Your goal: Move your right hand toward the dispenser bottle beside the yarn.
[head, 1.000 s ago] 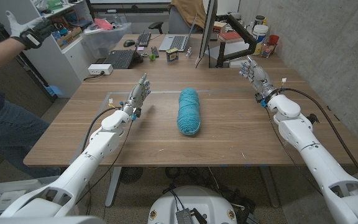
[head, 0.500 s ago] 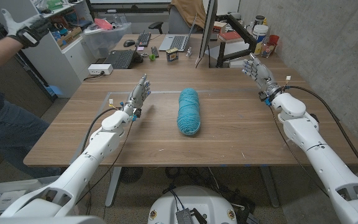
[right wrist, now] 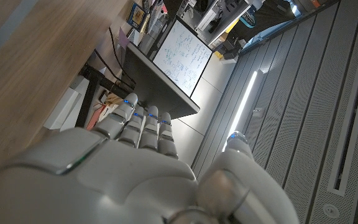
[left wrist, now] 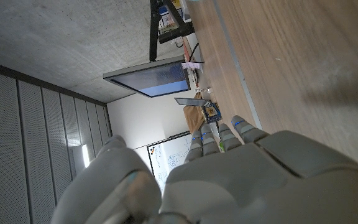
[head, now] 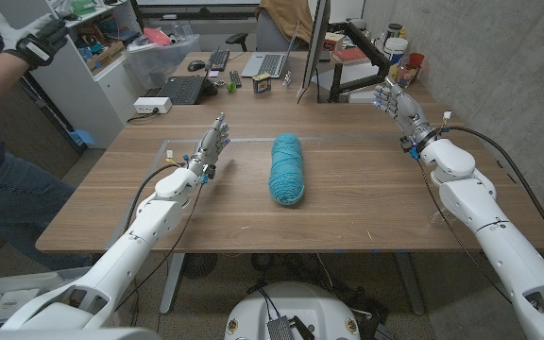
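— Looking down from the head view, where is the right hand [head: 401, 106]?

— At the far right of the tabletop [head: 348, 208], near its back edge, lifted above the wood with its fingers [head: 386, 93] straight, a little apart and holding nothing. It stands well apart from the teal yarn [head: 287, 168], which lies at the middle of the tabletop, its long axis running away from the robot.

— And the dispenser bottle?

— I cannot make one out beside the yarn; the wood on both sides of it is bare. Beyond the right hand, on the next desk, stand small containers [head: 399, 55], too small to tell what they are.

— The left hand [head: 210, 144]?

— Left of the yarn, near it but not touching, palm upright, fingers extended and empty. Its wrist view shows the palm of that hand [left wrist: 241, 174] with fingers reaching out over the wood.

— Anything from the right wrist?

— The palm of the hand [right wrist: 135, 168], fingers side by side, pointing toward a monitor [right wrist: 182, 59] with a whiteboard beyond it.

— Anyone else there?

— A person at the left edge, with a gloved hand [head: 28, 38] raised.
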